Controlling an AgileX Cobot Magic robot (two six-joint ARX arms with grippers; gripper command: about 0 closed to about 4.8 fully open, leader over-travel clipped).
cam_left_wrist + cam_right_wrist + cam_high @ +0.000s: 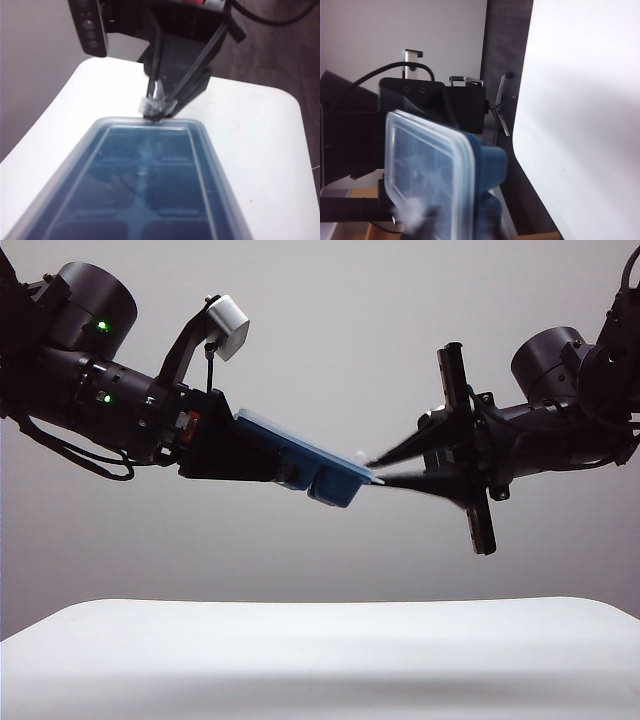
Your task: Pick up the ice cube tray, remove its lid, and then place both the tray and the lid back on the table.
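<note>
The navy ice cube tray (322,480) hangs in the air above the white table (320,650), tilted down toward the right. The frosted clear lid (300,446) sits on top of it. My left gripper (262,456) is shut on the tray's left end. Its fingers are hidden under the tray (145,200) in the left wrist view. My right gripper (372,471) is at the other end, its thin fingers slightly parted above and below the lid's edge. The left wrist view shows the right gripper (160,102) at the lid (212,155) tab. The lid (420,160) covers the tray (490,160).
The table (255,150) lies well below both arms, with rounded corners and dark floor past its edge. A metal stand's legs (501,106) show on the floor beside the table (580,125).
</note>
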